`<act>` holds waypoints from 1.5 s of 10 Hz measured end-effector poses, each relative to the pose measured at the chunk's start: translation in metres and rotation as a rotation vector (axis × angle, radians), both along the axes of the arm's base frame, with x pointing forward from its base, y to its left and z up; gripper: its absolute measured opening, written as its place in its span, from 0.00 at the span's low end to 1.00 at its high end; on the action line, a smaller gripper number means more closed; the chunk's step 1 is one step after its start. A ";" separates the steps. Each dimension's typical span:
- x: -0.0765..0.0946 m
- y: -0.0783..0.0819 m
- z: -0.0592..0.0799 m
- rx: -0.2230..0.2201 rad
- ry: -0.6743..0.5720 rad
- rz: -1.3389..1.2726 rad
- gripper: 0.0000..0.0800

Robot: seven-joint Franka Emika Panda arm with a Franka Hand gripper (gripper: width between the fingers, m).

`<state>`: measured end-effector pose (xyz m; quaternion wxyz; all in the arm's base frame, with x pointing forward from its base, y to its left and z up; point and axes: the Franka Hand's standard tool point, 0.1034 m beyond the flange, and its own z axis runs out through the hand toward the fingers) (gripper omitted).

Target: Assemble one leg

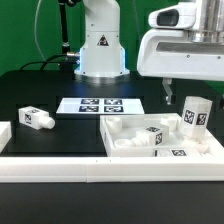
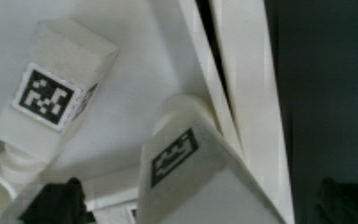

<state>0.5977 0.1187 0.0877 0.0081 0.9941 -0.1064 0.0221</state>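
Observation:
An upright white leg (image 1: 193, 116) with a tag stands at the tray-shaped part's near corner on the exterior view's right. My gripper (image 1: 183, 95) hangs over its top. In the wrist view the same leg (image 2: 194, 160) lies between my two dark fingers (image 2: 60, 200), with a gap on each side, so my gripper (image 2: 202, 205) is open around it. A second leg (image 2: 60, 90) lies inside the tray and also shows in the exterior view (image 1: 150, 135). A third leg (image 1: 35, 118) lies on the black table at the exterior view's left.
The large white tray-shaped part (image 1: 110, 138) with raised walls sits at front right; its wall (image 2: 229, 90) runs beside the held-between leg. The marker board (image 1: 100, 104) lies before the robot base (image 1: 100, 45). A white rail (image 1: 60, 165) runs along the front.

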 end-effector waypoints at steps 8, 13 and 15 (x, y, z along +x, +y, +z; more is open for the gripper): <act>0.001 -0.002 -0.002 -0.068 0.024 0.657 0.81; 0.001 -0.002 -0.002 -0.067 0.022 0.638 0.35; 0.001 -0.002 -0.002 -0.066 0.021 0.621 0.36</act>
